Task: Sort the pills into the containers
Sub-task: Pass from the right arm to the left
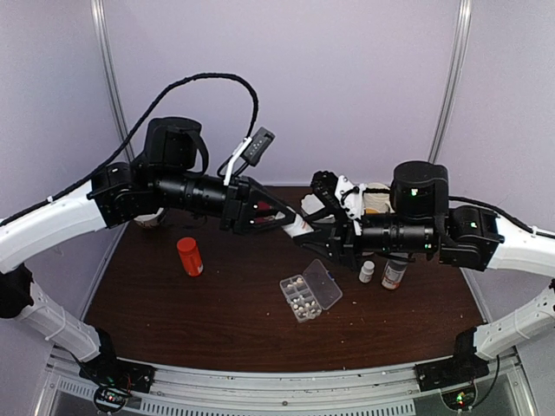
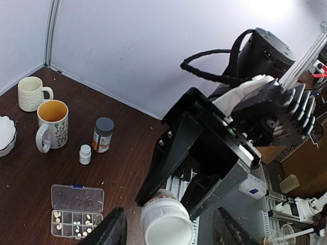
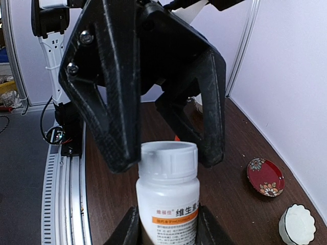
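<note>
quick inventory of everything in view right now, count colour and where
organizer box: 1, clear, lid open, table centre
pills: several, whitish, in its compartments
large white bottle: 1, orange label band, held between the grippers
small white bottle: 1, right of the box
grey-capped bottle: 1, orange label, beside it
red bottle: 1, left of the box
mugs: 2, cream, one patterned, by the back wall
white bowl: 1, by the back wall
red dish: 1, patterned, by the back wall
left gripper: 1, black, open around the large bottle's cap
right gripper: 1, black, shut on its body
</note>
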`<state>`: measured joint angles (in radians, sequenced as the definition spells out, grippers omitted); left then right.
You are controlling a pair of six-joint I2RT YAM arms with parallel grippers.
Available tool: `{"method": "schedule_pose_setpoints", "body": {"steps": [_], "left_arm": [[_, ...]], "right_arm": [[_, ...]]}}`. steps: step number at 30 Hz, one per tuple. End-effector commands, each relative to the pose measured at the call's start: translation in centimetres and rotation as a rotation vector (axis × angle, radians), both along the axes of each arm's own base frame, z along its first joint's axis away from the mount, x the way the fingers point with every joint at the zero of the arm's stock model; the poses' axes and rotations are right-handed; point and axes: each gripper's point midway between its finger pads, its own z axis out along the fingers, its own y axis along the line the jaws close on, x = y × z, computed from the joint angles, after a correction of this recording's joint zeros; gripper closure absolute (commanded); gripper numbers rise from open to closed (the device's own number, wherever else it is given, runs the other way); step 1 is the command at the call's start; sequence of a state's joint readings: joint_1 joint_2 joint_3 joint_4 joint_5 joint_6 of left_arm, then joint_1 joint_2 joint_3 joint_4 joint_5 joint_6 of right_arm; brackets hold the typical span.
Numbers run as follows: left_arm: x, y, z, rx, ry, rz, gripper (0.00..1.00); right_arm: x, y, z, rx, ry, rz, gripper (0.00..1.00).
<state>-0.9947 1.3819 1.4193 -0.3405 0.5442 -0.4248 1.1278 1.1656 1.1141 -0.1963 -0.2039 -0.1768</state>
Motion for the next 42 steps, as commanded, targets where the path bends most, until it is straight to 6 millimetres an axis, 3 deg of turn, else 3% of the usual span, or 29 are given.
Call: {"method": "schedule_pose_setpoints", "body": {"steps": [1,5,8,14,21,27,28,30,34,39,42], "left_arm": [[-0.5,-0.3,1.1,-0.023,-0.016,-0.037,0.41],[-0.4,-0.4,0.8,-0.009,-0.014,-0.038,0.52],[-0.6,-0.5,0.8,-0.010,-0.016,-0.052,0.72],[-1.6,-0.6,1.0,-0.033,-0.058,-0.126,1.00],[-4.5,-0.7,1.4,-0.130,-0.160,-0.318,1.00],[-4.3,-0.6,0.8,-0.106,-0.235,-0.317,1.00],[-3.9,-0.7,0.7,-0.090,-0.235,-0.296,1.00],[-2.4,-0.7,0.2,-0.030,-0.237,-0.222,1.00],[2.5,0.9,-2.6,0.152,-0.197,-0.006,1.00],[10.2,6.2,-9.2,0.446,-0.121,0.339,1.00],[13.1,8.2,-13.1,0.608,-0.104,0.451,1.00]], "right_arm": [[0.2,0.2,1.7,0.032,-0.010,-0.014,1.00],[0.2,0.2,1.7,0.036,-0.009,-0.012,1.00],[0.1,0.3,1.6,0.034,-0.005,-0.005,1.00],[-1.0,0.6,2.2,0.080,0.035,0.062,1.00],[-3.6,0.6,4.1,0.177,0.134,0.257,1.00],[-4.0,0.6,3.7,0.178,0.174,0.289,1.00],[-3.7,0.5,3.5,0.176,0.173,0.272,0.92],[-3.0,0.4,2.9,0.164,0.162,0.228,0.62],[-0.8,-1.1,1.7,0.143,0.124,0.074,0.29],[2.7,-4.4,-0.8,0.134,0.103,-0.189,0.20],[4.6,-6.6,-2.5,0.143,0.129,-0.346,0.18]]}}
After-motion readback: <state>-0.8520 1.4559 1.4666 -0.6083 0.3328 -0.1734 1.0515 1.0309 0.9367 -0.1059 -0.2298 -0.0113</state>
